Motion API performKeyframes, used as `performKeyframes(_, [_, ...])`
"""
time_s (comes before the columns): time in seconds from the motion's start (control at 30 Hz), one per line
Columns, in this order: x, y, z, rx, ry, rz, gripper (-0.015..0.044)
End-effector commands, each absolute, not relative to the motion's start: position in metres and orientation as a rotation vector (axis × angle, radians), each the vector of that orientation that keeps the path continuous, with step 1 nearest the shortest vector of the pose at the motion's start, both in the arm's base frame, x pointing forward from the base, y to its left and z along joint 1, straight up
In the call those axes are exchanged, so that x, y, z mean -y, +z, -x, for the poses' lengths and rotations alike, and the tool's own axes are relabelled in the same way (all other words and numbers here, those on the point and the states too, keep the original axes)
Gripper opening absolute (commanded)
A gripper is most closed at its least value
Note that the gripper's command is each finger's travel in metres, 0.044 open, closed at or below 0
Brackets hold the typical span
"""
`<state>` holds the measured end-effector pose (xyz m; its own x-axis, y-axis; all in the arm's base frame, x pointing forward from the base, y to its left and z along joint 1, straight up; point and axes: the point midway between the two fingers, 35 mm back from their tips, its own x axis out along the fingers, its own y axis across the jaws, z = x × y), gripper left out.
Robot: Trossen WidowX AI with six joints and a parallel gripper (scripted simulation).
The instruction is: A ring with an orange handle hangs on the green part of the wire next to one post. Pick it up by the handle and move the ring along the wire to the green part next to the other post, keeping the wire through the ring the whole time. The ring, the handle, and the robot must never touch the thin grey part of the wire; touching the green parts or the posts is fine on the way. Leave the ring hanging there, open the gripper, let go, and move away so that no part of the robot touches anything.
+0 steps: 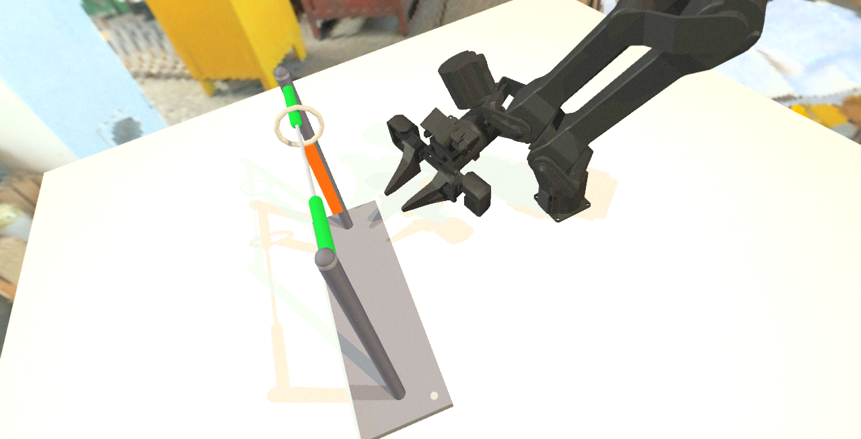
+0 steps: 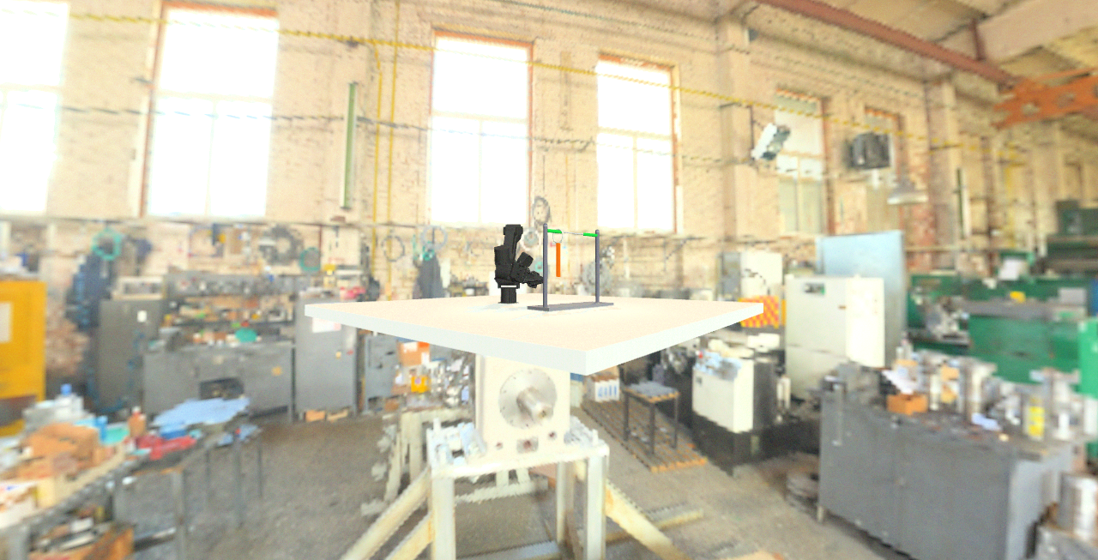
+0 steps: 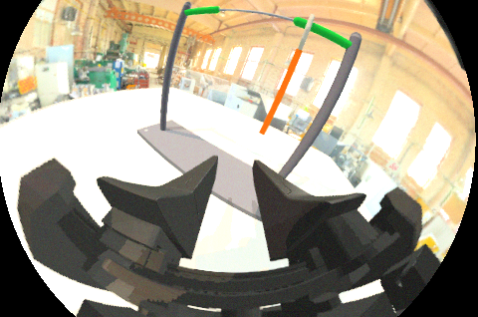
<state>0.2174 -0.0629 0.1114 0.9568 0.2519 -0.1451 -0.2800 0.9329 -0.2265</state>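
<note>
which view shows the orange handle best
The wrist view: the orange handle hangs full-length, unobstructed, ahead of the fingers. From the top it's foreshortened against the far post. The exterior view shows only a tiny sliver.

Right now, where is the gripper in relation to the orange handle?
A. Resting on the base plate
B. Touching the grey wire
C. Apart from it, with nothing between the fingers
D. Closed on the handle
C: the gripper stands beside the wire frame, with a clear gap to the orange handle, and its jaws are apart with nothing between them.

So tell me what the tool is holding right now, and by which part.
Nothing. The tool is partly open with an empty gap between its fingers, standing apart from the orange handle, which hangs untouched from the ring by the far post.
</note>
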Motion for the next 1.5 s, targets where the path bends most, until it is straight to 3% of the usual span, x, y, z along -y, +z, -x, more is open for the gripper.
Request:
performKeyframes(0.0, [0.070,0.106,-0.208,-0.119,0.241,0.228,0.0160])
performKeyframes(1.47, [0.063,0.153,-0.263,-0.160,-0.104,-0.004,0.0160])
